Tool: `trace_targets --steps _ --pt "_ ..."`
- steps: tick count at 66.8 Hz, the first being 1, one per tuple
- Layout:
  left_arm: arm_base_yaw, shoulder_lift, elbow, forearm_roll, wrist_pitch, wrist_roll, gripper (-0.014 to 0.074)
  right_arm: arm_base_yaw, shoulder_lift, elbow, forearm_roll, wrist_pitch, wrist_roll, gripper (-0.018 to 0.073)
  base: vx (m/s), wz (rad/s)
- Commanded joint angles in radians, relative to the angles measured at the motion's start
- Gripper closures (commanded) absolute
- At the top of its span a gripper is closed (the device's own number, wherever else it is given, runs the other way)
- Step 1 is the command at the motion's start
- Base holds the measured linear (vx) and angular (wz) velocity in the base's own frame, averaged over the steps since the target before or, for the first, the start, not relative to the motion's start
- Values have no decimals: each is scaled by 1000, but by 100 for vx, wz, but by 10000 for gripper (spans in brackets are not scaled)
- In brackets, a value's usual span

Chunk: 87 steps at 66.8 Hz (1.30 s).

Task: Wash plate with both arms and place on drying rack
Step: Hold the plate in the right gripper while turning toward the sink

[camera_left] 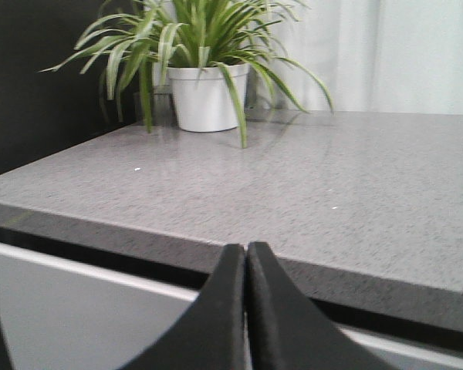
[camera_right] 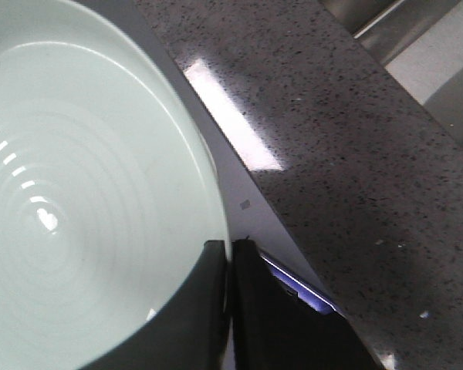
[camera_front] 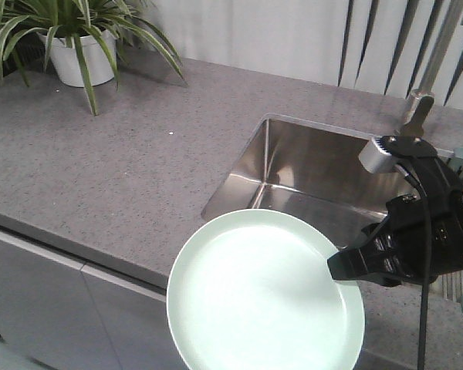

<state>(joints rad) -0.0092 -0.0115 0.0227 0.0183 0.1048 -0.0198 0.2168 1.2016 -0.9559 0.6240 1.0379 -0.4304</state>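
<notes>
Kitchen, shown by steel sink (camera_front: 251,166) set into grey speckled countertop (camera_front: 100,169), tap (camera_front: 418,108) mounted behind the sink, cabinet fronts (camera_front: 46,293) below

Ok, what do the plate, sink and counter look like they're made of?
The plate: pale mint, glossy, bright glare and faint concentric rings in the right wrist view; glazed ceramic or hard plastic, can't tell which. The sink: brushed stainless steel, with soft grey reflections on its walls. The counter: grey speckled stone or composite, semi-polished, showing a light streak.
</notes>
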Motion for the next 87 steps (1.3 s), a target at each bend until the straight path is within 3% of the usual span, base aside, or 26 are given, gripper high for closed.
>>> trace_targets --steps 1,87 --pt "-8 -13 -27 -10 -77 -8 603 0 -23 -26 43 -22 -8 564 9 -29" --pt "-8 -13 -27 -10 -77 -8 603 0 -23 -26 43 -22 -8 564 6 -19"
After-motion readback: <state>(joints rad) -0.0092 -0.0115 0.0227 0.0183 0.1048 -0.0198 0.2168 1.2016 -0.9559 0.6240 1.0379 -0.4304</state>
